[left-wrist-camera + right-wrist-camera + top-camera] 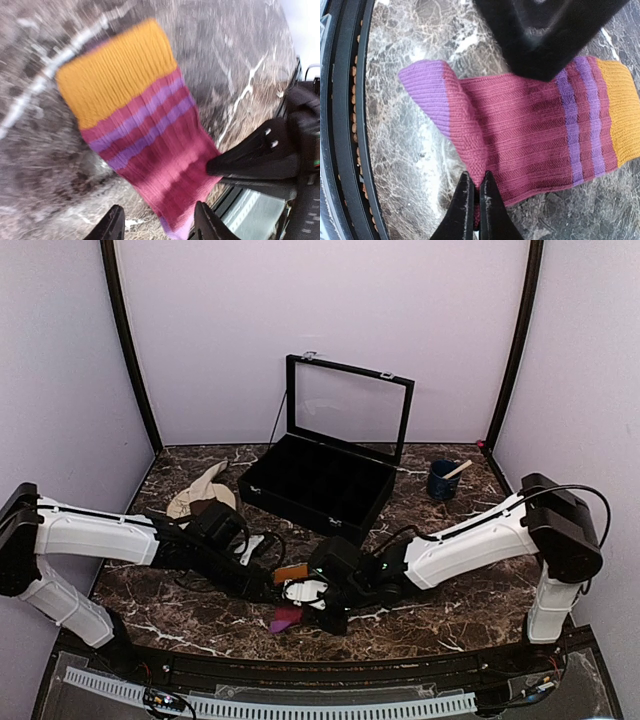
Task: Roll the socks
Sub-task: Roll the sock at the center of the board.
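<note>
Pink sock [288, 592] lies flat on the table [450, 612], in front of the case [318, 483] and toward the near edge. Its orange end [290, 571] is the end closer to the case. The purple end [284, 621] points away from the case.

My right gripper [476, 175]: fingers narrow, almost together, pinched on the long edge of the pink sock [530, 135] in the plain magenta stretch between the purple end [425, 90] and the stripes. The cloth is slightly rucked up at the pinch. From my left wrist the same pinch shows at the sock's side edge, right gripper [212, 167].

My left gripper [159, 205]: fingers wide apart and holding nothing. They sit to either side of the sock's magenta stretch [165, 170], and I cannot tell whether the tips touch it. The orange end [117, 70] lies smooth on the table.

In the top view both grippers meet over the pink sock, left gripper [262, 582] on the left and right gripper [322, 596] on the right.

Cream sock [200, 490] lies loose just left of the case, well apart from both grippers.

The case lid stands open. A blue cup [441, 481] holding a stick stands to the right of the case.
</note>
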Robot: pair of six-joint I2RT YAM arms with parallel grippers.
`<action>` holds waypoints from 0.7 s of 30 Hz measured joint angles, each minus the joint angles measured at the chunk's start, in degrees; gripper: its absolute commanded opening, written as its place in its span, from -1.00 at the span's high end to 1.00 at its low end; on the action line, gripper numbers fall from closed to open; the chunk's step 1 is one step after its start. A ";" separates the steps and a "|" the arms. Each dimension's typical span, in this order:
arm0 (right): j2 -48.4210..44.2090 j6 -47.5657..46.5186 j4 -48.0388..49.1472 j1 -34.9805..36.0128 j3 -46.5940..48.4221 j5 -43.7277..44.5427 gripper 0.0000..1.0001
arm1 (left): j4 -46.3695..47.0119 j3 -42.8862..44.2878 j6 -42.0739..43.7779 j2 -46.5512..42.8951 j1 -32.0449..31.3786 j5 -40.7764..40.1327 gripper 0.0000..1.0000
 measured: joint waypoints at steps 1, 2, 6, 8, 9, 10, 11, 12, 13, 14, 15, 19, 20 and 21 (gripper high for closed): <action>0.39 0.17 -0.96 -0.22 0.87 -0.63 1.00 | 0.39 -0.48 -0.66 -1.51 0.00 -1.46 0.02; 1.16 0.50 -2.47 -0.42 2.43 -1.64 1.00 | 0.96 -1.16 -1.57 -3.34 0.00 -3.10 0.03; 3.54 1.27 -6.75 -1.90 6.62 -5.07 1.00 | 2.78 -2.99 -3.96 -7.34 0.00 -7.41 0.06; 4.83 1.70 -9.07 -2.62 8.90 -6.91 1.00 | 3.89 -4.07 -5.03 -9.01 -0.02 -9.40 0.10; 5.53 1.92 -10.47 -3.04 10.21 -8.04 1.00 | 4.50 -4.68 -5.66 -9.81 -0.11 -10.60 0.14; 6.05 2.14 -11.37 -3.37 11.06 -8.96 1.00 | 4.83 -5.14 -6.10 -10.40 -0.33 -11.63 0.17; 6.49 2.40 -12.41 -3.69 11.93 -10.01 1.00 | 5.07 -5.57 -6.51 -10.91 -0.61 -12.76 0.20; 6.91 2.84 -13.40 -4.07 12.72 -11.08 1.00 | 5.20 -5.97 -6.71 -11.39 -0.85 -13.97 0.22; 7.28 3.37 -14.32 -4.46 13.42 -12.09 1.00 | 5.22 -6.36 -6.95 -11.82 -1.36 -15.37 0.24; 7.58 3.69 -15.28 -4.92 14.08 -13.18 1.00 | 5.25 -6.60 -7.21 -12.13 -1.92 -16.39 0.24; 7.78 4.20 -16.06 -5.31 14.53 -14.10 1.00 | 5.29 -6.84 -7.41 -12.41 -2.64 -17.53 0.24; 8.33 5.66 -18.99 -6.64 16.39 -17.16 1.00 | 5.95 -8.04 -8.04 -13.81 -5.88 -22.49 0.29; 8.59 6.10 -19.93 -6.99 17.20 -18.08 1.00 | 6.12 -8.37 -8.13 -14.25 -6.67 -23.54 0.33; 8.92 6.43 -20.63 -7.21 17.94 -18.75 1.00 | 6.38 -8.81 -8.20 -14.82 -7.67 -24.72 0.34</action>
